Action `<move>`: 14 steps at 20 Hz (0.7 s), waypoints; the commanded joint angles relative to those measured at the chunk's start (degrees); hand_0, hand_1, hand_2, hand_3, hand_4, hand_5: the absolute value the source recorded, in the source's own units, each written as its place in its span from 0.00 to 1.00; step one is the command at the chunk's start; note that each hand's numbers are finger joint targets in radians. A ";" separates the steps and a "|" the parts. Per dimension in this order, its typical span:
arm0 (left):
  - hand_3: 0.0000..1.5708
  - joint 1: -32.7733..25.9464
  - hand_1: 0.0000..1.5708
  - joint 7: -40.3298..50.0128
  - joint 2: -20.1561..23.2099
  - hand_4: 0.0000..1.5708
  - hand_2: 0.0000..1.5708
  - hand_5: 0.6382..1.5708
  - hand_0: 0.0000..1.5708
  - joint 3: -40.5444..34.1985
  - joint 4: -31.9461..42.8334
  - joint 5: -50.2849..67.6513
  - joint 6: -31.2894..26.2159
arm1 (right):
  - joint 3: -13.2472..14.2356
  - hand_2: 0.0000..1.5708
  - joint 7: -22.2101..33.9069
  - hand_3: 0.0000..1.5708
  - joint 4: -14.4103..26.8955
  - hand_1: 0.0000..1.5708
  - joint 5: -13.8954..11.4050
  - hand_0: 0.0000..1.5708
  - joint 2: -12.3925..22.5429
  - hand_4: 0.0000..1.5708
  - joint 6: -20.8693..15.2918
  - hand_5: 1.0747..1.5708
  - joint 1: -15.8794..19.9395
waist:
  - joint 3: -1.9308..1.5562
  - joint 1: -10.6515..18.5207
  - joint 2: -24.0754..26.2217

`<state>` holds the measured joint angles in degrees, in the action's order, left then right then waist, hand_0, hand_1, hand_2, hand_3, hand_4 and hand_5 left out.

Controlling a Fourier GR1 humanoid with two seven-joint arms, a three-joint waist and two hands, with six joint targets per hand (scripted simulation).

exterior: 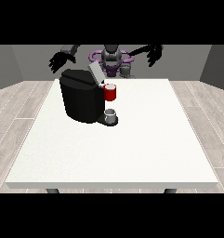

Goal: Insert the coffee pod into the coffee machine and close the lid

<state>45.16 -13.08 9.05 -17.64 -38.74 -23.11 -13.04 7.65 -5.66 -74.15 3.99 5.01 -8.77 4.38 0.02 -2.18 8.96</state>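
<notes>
Your robot has both arms raised and spread wide. The robot hand at the view's left (61,59) hangs with fingers splayed downward; the robot hand at the view's right (154,55) does likewise.

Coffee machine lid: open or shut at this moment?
Open. The lid stands tilted up from the top of the black coffee machine, above the red holder; neither hand touches it.
</notes>
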 commanded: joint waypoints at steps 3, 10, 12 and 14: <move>0.00 -7.91 0.00 -0.42 -3.46 0.14 0.00 1.00 0.00 -3.08 -0.97 6.01 -2.14 | -2.44 0.00 4.62 0.00 -4.71 0.00 -0.84 0.00 1.94 0.22 2.16 1.00 0.19 | 0.02 2.75 5.69; 0.00 -13.25 0.00 0.30 -5.82 0.00 0.00 1.00 0.00 -2.74 -4.15 9.14 -4.36 | -2.57 0.00 8.87 0.00 -9.14 0.00 0.18 0.00 5.11 0.03 5.32 1.00 5.29 | -0.02 7.33 7.92; 0.00 -15.16 0.00 2.13 -6.88 0.00 0.00 1.00 0.00 -2.55 -5.97 10.49 -4.60 | -2.88 0.00 10.09 0.00 -10.20 0.00 1.82 0.00 5.62 0.00 7.99 1.00 4.28 | -0.03 7.24 8.31; 0.00 -15.41 0.00 0.11 -7.23 0.09 0.00 1.00 0.00 -1.74 -8.22 11.47 -6.41 | -0.88 0.00 4.82 0.00 -7.19 0.00 2.39 0.00 6.86 0.00 9.58 1.00 5.88 | -0.05 10.38 4.30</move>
<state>31.57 -12.76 3.25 -20.32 -43.93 -13.63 -17.00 5.15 1.05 -82.82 5.43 10.19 -1.13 8.04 0.01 4.49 15.30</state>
